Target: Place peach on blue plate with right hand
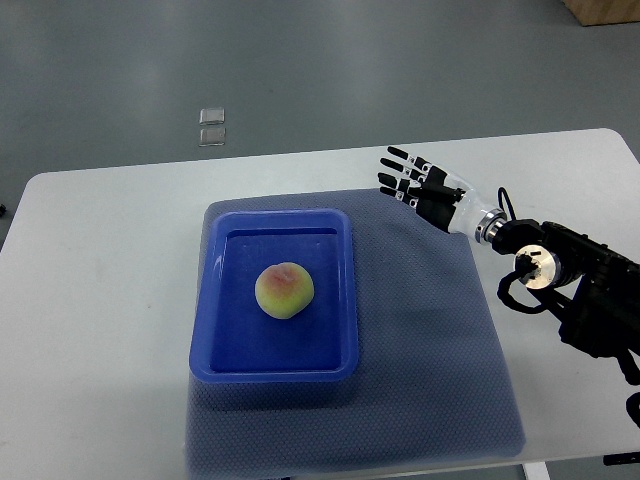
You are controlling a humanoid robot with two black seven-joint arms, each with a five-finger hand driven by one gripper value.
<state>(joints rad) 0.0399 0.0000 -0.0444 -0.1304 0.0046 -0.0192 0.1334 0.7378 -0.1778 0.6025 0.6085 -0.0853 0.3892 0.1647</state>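
Note:
A yellow-pink peach lies in the middle of the blue plate, a shallow rectangular tray on a grey-blue mat. My right hand hovers to the upper right of the plate, well apart from it. Its black fingers are spread and hold nothing. The right arm reaches in from the right edge. No left arm shows.
The grey-blue mat covers the centre of the white table. Two small clear squares lie on the floor beyond the table's far edge. A brown box corner sits at the top right.

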